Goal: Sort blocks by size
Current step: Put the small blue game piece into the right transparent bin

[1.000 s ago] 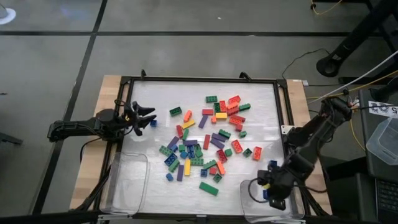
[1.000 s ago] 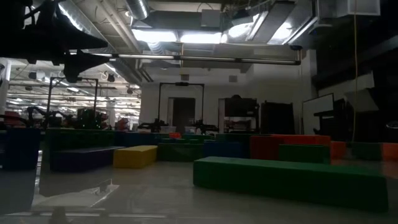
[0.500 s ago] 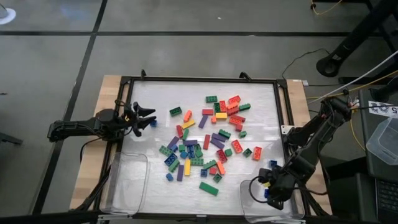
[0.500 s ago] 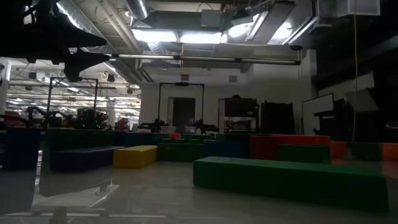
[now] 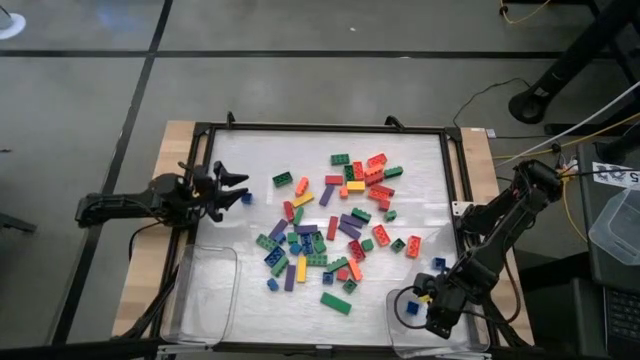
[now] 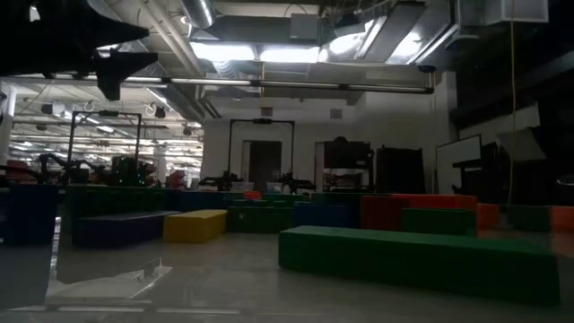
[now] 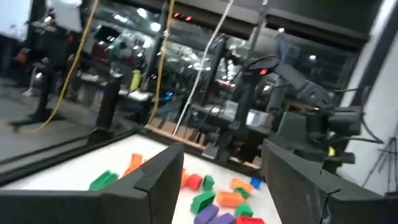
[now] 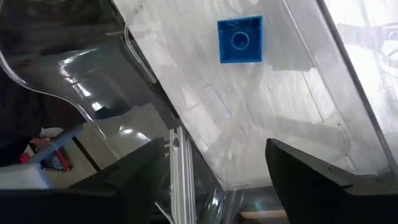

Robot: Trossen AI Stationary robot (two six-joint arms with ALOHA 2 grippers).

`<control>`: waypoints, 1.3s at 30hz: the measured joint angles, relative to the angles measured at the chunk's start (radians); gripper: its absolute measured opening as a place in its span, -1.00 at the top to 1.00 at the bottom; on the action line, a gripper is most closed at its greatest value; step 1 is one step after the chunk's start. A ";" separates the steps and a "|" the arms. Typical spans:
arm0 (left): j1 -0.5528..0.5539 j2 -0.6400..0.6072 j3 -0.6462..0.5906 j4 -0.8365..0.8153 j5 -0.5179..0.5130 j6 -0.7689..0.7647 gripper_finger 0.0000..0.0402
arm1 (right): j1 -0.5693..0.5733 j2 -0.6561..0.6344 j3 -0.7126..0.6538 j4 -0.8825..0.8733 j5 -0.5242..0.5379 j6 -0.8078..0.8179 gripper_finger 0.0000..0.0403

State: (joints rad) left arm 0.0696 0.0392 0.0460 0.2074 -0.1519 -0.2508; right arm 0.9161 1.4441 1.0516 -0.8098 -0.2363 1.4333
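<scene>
Several coloured blocks [image 5: 335, 225] lie scattered on the table's white middle; the low view shows a long green one [image 6: 421, 256] close up. My right gripper [image 5: 423, 316] hangs open, pointing steeply down, over the clear tray [image 5: 395, 300] at the near right. One small blue square block [image 8: 240, 40] lies flat, hollow side up, on that tray's floor, clear of my right gripper [image 8: 217, 180]. My left gripper [image 5: 236, 186] is held open and about level at the table's left edge, touching nothing, with a small blue block [image 5: 246, 198] just beside it.
A second clear tray [image 5: 205, 290] stands at the near left. A black frame [image 5: 320, 128] rims the table. Another blue block [image 5: 438, 264] lies near the right rim. Cables and a grey bin [image 5: 615, 225] sit beyond the right edge.
My right gripper has sunk a little over the near-right tray, rolled, and opened. The small blue block it carried has fallen onto the tray's floor and lies there flat. My left gripper has tipped its fingers up slightly without leaving its place.
</scene>
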 joint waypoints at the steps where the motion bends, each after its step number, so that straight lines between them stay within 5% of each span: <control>1: 0.000 0.014 0.000 0.015 0.009 0.013 -0.02 | 0.000 0.000 0.000 0.000 0.000 -0.004 -0.38; 7: 0.000 0.163 0.001 0.149 0.028 0.061 -0.02 | 0.000 -0.001 0.010 -0.006 0.050 -0.023 -0.37; 12: -0.002 0.343 0.102 0.104 0.041 0.078 -0.02 | 0.000 -0.002 0.062 -0.011 0.182 -0.065 -0.37; 21: -0.094 0.705 0.419 -0.303 0.047 0.116 -0.02 | 0.000 -0.003 0.136 -0.062 0.560 -0.296 -0.37; 31: -0.204 1.002 0.587 -0.523 0.046 -0.089 -0.02 | 0.000 -0.003 0.136 -0.056 0.871 -0.531 -0.37; 39: -0.245 1.161 0.592 -0.541 0.046 -0.356 -0.02 | -0.001 -0.003 0.135 -0.056 0.907 -0.559 -0.37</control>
State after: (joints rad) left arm -0.1755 1.1998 0.6376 -0.3340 -0.1059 -0.6064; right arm 0.9154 1.4410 1.1870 -0.8654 0.6705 0.8742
